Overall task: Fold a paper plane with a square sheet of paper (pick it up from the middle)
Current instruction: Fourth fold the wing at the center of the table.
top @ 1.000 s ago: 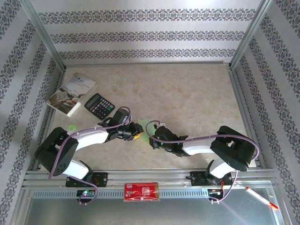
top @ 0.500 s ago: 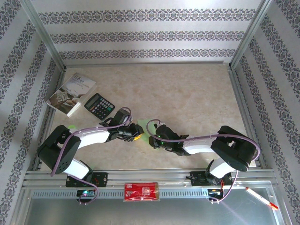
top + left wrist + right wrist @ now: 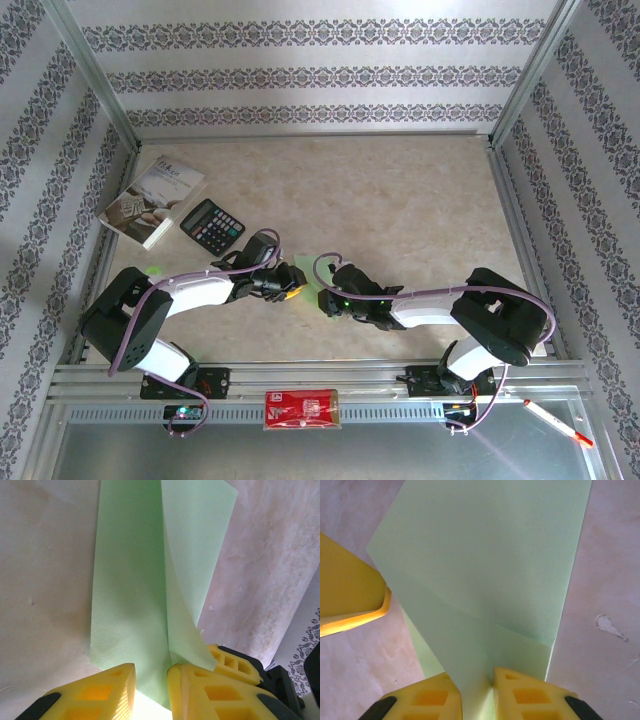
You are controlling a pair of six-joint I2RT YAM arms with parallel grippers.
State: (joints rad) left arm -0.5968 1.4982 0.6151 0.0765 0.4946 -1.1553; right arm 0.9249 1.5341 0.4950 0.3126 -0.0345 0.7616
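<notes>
The square sheet of paper (image 3: 304, 273), light green and partly folded, lies between my two grippers at the near middle of the table. In the left wrist view the sheet (image 3: 130, 580) has a raised crease, and one flap leans right. My left gripper (image 3: 151, 672) (image 3: 292, 285) stands low over the sheet's near corner, jaws a little apart with nothing pinched between them. A yellow finger of the right gripper (image 3: 235, 664) shows beside it. My right gripper (image 3: 477, 677) (image 3: 326, 300) is slightly open around a raised fold of the sheet (image 3: 490, 555). The paper plane shape is not formed.
A black calculator (image 3: 212, 225) and a grey-white booklet (image 3: 150, 200) lie at the back left. A red packet (image 3: 301, 409) sits on the front rail and a pen (image 3: 555, 422) at the front right. Aluminium rails (image 3: 515, 230) edge the table.
A second ago the green paper showed in about the same place, between the grippers. Both wrists have since barely moved, with the paper still between them. Almost nothing moved in the last half second.
</notes>
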